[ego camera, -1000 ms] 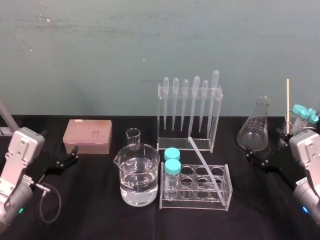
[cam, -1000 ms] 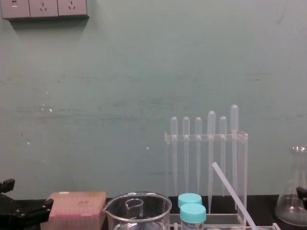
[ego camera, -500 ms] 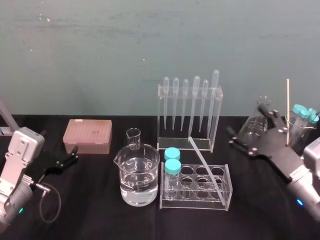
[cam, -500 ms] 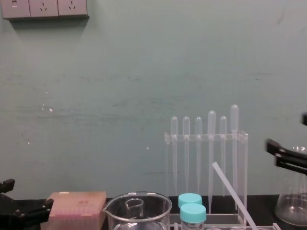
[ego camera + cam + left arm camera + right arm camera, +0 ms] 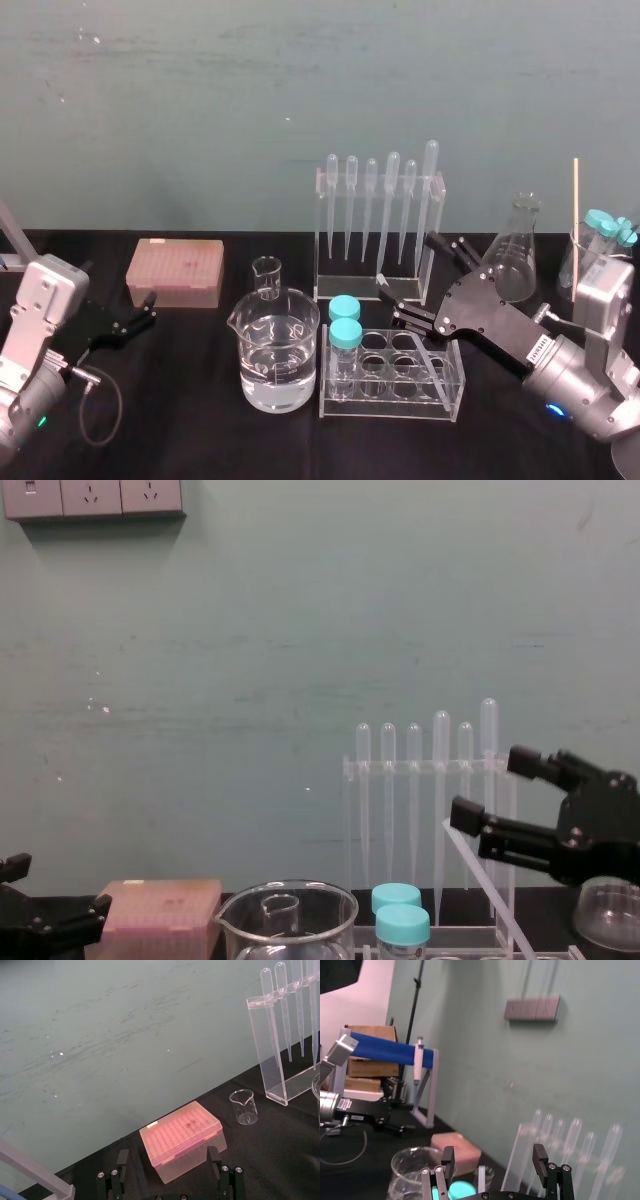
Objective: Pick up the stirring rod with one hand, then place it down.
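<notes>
The stirring rod (image 5: pixel 427 357) is a thin translucent stick. It leans with its lower end in the clear test tube rack (image 5: pixel 445 400) and its upper end near the foot of the pipette rack (image 5: pixel 437 188). In the chest view the stirring rod (image 5: pixel 494 900) slants up to the left. My right gripper (image 5: pixel 410 278) is open, its two black fingers reaching from the right to either side of the rod's upper part. The chest view has the right gripper (image 5: pixel 486 784) just above the rod's top end. In its wrist view the right gripper (image 5: pixel 493 1156) stands wide apart. My left gripper (image 5: pixel 132 320) rests open at the far left.
A beaker of water (image 5: pixel 278 355) and a small beaker (image 5: pixel 266 277) stand left of the test tube rack, which holds two teal-capped tubes (image 5: pixel 345 333). A pink tip box (image 5: pixel 175 270) lies at back left. A conical flask (image 5: pixel 516 255) and a jar with a wooden stick (image 5: pixel 598 240) stand at right.
My right arm has swung in from the right edge, past the conical flask, and its open fingers now reach the rod's upper part. The left arm has not moved.
</notes>
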